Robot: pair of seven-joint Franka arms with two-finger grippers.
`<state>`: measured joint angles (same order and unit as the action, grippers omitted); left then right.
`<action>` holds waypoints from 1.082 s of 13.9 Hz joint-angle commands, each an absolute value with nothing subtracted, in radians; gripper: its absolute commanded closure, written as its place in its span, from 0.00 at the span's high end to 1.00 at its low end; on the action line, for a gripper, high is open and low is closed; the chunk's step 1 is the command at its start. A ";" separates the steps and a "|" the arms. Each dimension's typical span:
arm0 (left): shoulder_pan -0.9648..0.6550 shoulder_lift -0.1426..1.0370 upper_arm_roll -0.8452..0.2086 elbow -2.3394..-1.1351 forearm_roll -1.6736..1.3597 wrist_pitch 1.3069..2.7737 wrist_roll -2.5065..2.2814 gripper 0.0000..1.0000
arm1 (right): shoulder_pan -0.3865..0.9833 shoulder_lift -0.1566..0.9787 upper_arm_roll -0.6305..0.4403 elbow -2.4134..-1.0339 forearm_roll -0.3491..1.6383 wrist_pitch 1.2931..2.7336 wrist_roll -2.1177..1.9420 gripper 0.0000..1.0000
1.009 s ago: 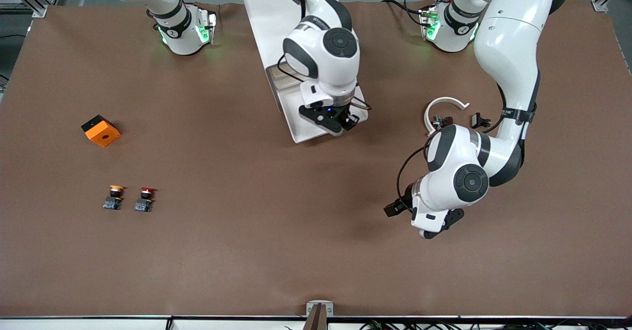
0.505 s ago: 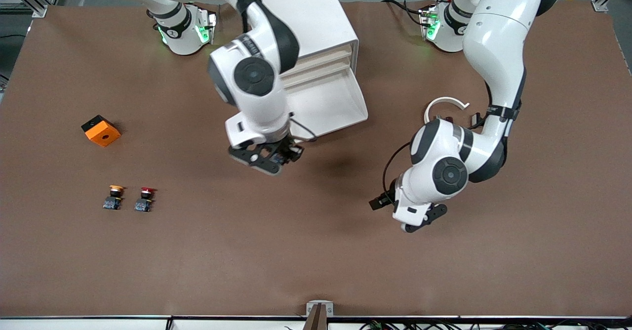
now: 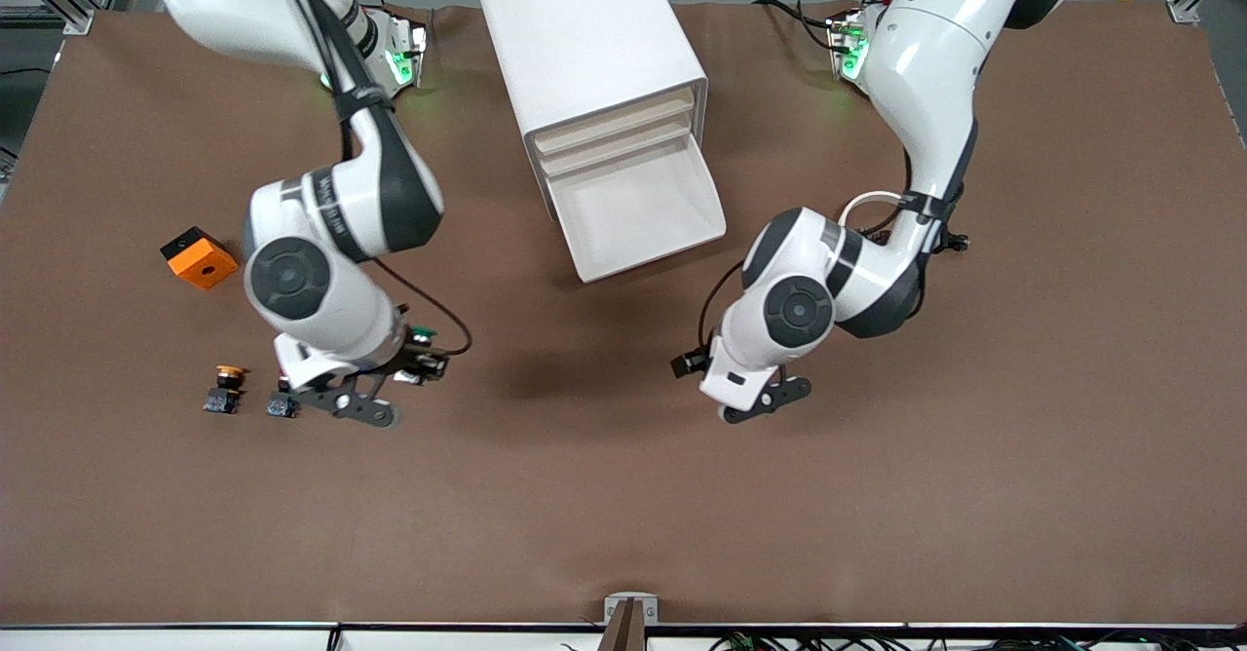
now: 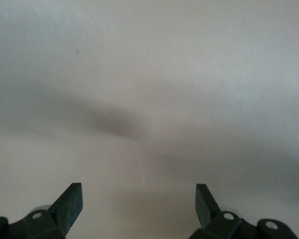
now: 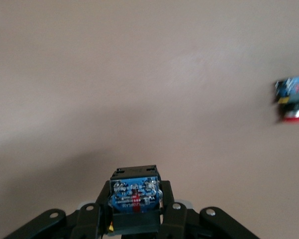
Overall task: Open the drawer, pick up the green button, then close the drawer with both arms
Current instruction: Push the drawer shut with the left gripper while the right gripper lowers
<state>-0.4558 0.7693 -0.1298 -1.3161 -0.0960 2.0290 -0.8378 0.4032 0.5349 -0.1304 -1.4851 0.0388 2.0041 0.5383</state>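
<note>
- Step in hand, as I judge it: button is out of the drawer and being carried to a set-down spot; closing the drawer is not yet done.
- Left gripper [image 3: 770, 400] hangs over bare table [image 3: 623, 515] toward the left arm's end, at about 5 o'clock from the open drawer's front. Left wrist view shows its fingers [image 4: 69, 201] spread wide, nothing between them. This arm looks free for the closing push.
- Right gripper [image 3: 414, 363] hangs high over the table toward the right arm's end, clamped on the button [image 5: 134, 196]: right wrist view shows the blue-grey base squeezed between both fingers. Green cap just visible in the front view.
- Red-capped button [image 5: 291, 99] stands on the table at about 9 o'clock from the right gripper, partly hidden by the arm in the front view; yellow-capped button [image 3: 226, 388] just beside it, farther out at 9 o'clock.
- Orange block [image 3: 199, 257] lies at about 11 o'clock from those two, well apart.
- Drawer [image 3: 638, 208], third of four in the cabinet [image 3: 585, 37], is pulled fully out; what shows of its tray is bare white, nothing in it.
- Next move, judged: lower and release the button beside the red one, then press the drawer front squarely at 12 o'clock into the cabinet.
</note>
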 commanded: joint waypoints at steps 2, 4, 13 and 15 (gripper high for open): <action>-0.515 0.755 -0.124 -1.396 -0.066 2.040 -0.842 1.00 | 0.324 0.506 -0.112 -1.649 0.041 2.170 0.443 0.00; -0.546 0.738 -0.126 -1.445 -0.066 2.037 -0.845 1.00 | 0.301 0.506 -0.112 -1.704 0.041 2.251 0.402 0.00; -0.560 0.721 -0.235 -1.496 -0.069 1.939 -0.937 1.00 | 0.229 0.598 -0.110 -1.721 0.043 2.417 0.312 0.00; -0.558 0.729 -0.255 -1.497 -0.072 1.916 -0.954 1.00 | 0.221 0.624 -0.110 -1.701 0.046 2.418 0.298 0.00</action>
